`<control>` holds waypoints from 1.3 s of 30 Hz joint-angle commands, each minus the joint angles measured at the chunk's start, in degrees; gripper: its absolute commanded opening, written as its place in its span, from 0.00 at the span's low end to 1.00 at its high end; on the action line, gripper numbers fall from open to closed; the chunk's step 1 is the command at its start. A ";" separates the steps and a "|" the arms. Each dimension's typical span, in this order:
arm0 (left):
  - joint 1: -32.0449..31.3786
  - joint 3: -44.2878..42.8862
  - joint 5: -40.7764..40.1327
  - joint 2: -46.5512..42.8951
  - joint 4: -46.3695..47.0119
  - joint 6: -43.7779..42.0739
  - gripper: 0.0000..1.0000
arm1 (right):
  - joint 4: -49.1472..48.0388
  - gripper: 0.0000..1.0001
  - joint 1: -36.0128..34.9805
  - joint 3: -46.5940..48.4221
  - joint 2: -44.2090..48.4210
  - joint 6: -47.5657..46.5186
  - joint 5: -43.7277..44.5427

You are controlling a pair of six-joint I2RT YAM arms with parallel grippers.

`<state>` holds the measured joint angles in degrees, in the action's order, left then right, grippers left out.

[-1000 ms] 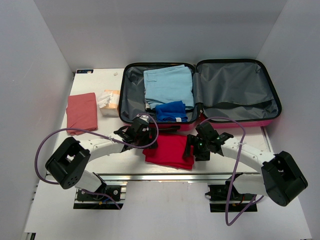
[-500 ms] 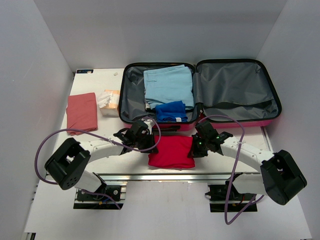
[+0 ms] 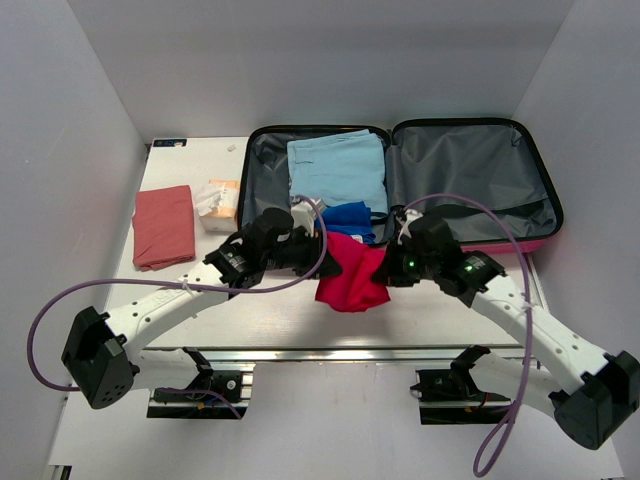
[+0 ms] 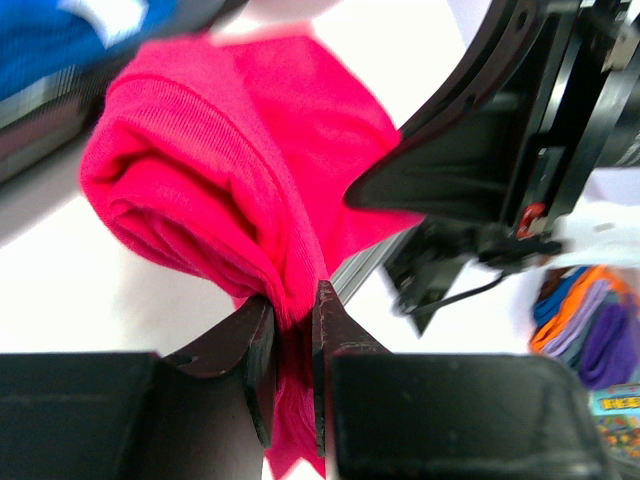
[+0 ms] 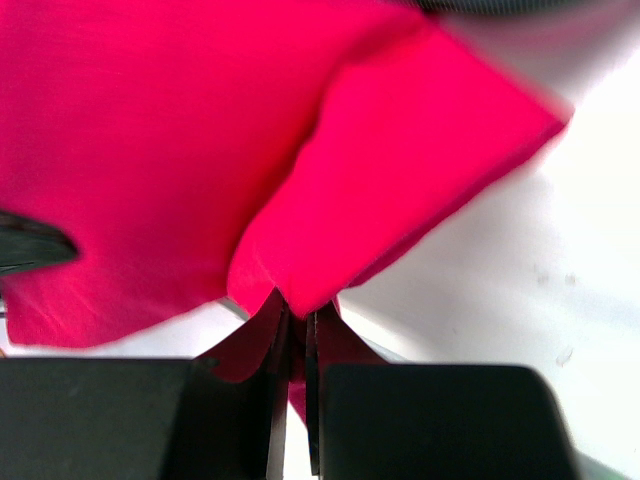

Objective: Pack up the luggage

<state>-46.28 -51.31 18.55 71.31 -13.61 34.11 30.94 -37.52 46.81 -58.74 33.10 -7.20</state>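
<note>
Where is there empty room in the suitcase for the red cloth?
The right half of the suitcase is bare grey lining. In the left half, only a thin strip left of the light blue clothes is free; the blue cloth crowds the near side.

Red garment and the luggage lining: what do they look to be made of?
Red garment: soft knit fabric, likely cotton jersey, matte; a fine ribbed texture shows in the left wrist view, and it drapes in rolled folds. Luggage lining: thin woven synthetic, perhaps polyester, grey with a faint sheen and loose wrinkles. Exact fibre cannot be told.
</note>
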 commanded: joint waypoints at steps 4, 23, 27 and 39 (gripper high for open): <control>-0.48 -10.38 0.70 0.14 1.82 -1.85 0.00 | 0.97 0.00 -0.01 10.94 0.83 -4.98 5.69; 15.24 -55.55 -18.64 34.32 -14.77 -9.58 0.00 | -6.50 0.00 9.47 53.82 -37.29 -22.81 16.88; 18.59 -63.11 -13.02 42.14 -16.01 -10.64 0.00 | -7.22 0.00 11.76 59.70 -44.60 -24.49 12.39; 24.22 -71.21 -3.43 56.39 -11.89 -8.62 0.00 | -4.75 0.00 17.30 73.07 -62.09 -23.35 3.61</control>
<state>-22.76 -119.85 11.25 129.19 -28.27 24.88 28.25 -21.28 115.44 -120.29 10.04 -0.51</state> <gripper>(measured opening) 0.249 0.080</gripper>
